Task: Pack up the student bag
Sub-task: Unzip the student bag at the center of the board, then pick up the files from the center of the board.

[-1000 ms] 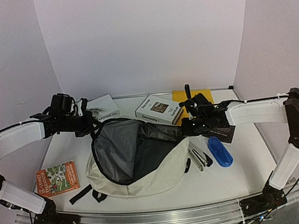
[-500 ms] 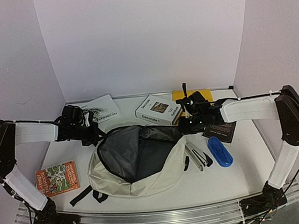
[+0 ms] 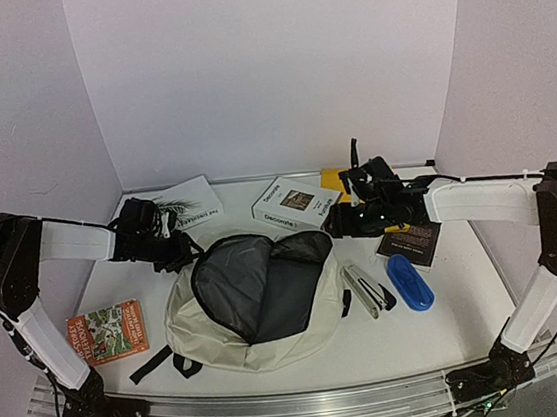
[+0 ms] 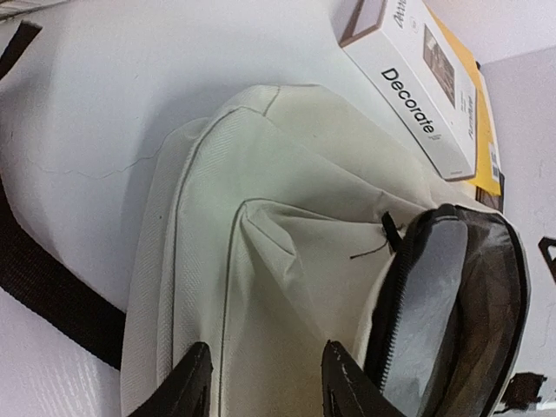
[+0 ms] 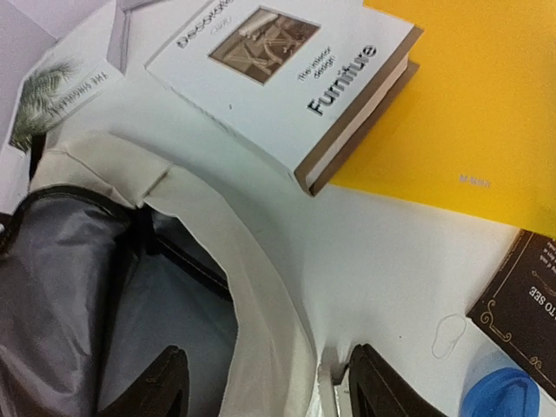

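The student bag [image 3: 298, 335] lies in the middle of the table, cream outside, its black-zippered mouth wide open on grey lining [image 3: 235, 289]. My left gripper [image 3: 180, 252] is at the bag's far-left rim. In the left wrist view it is open [image 4: 269, 387], its black fingertips [image 4: 195, 382] straddling cream fabric [image 4: 278, 243] without pinching it. My right gripper [image 3: 337, 224] is at the far-right rim. It too is open [image 5: 274, 387], its fingertips [image 5: 165, 382] spread either side of the cream rim [image 5: 252, 261], nothing held.
A white "Decorate" book [image 3: 296, 204] and a yellow folder [image 3: 338, 175] lie behind the bag, a leaf-print booklet [image 3: 189, 201] at back left. A colourful book [image 3: 106, 331] sits front left. To the right lie a silver stapler [image 3: 365, 289], a blue case [image 3: 409, 281] and a black card [image 3: 410, 244].
Both grippers were shut on the bag's rim and have opened and let it go. The lifted mouth has sunk down and narrowed. Both arms have shifted slightly.
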Action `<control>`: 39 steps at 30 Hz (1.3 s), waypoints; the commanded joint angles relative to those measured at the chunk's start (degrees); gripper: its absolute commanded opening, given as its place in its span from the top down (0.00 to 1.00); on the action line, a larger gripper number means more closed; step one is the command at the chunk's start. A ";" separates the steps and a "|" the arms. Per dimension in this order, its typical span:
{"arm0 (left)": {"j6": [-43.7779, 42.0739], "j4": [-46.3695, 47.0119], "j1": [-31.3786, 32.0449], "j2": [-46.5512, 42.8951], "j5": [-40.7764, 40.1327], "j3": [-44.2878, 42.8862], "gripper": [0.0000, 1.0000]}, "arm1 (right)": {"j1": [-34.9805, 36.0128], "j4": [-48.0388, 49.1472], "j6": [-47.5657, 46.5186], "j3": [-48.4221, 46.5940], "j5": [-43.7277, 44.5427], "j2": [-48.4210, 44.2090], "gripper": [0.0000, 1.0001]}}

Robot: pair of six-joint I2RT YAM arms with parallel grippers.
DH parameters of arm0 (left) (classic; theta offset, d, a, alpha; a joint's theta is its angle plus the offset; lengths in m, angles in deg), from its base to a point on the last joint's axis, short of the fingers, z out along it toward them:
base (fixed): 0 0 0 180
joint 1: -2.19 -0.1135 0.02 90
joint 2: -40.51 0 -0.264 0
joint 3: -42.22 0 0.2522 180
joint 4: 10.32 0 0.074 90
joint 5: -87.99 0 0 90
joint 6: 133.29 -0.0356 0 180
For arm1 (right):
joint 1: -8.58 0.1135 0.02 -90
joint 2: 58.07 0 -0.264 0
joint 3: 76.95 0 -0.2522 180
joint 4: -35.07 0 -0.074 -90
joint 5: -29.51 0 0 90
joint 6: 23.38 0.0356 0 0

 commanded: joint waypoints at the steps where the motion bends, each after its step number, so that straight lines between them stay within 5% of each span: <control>1: 0.38 -0.24 -0.41 -5.71 -2.15 -1.87 0.48 | -1.43 1.19 1.72 -0.75 0.45 -4.38 0.29; 8: 2.79 -2.02 -0.43 -12.84 -1.85 -1.91 0.25 | -11.26 3.58 2.71 1.65 -5.80 -5.65 0.26; 14: 3.95 -2.53 -0.43 -16.35 2.17 -1.84 0.17 | -25.74 11.66 3.66 8.72 -16.45 -5.80 0.24; 21: 6.97 -1.35 -0.43 -16.44 4.18 0.34 0.16 | -37.49 21.72 5.53 12.37 -25.55 1.12 0.25; 36: 10.39 2.42 -0.16 -11.61 6.53 3.69 0.20 | -40.08 27.87 7.06 11.29 -28.42 14.16 0.36; 39: 11.38 5.78 0.25 -9.18 8.32 4.12 0.32 | -40.03 29.68 8.09 11.77 -29.76 14.90 0.36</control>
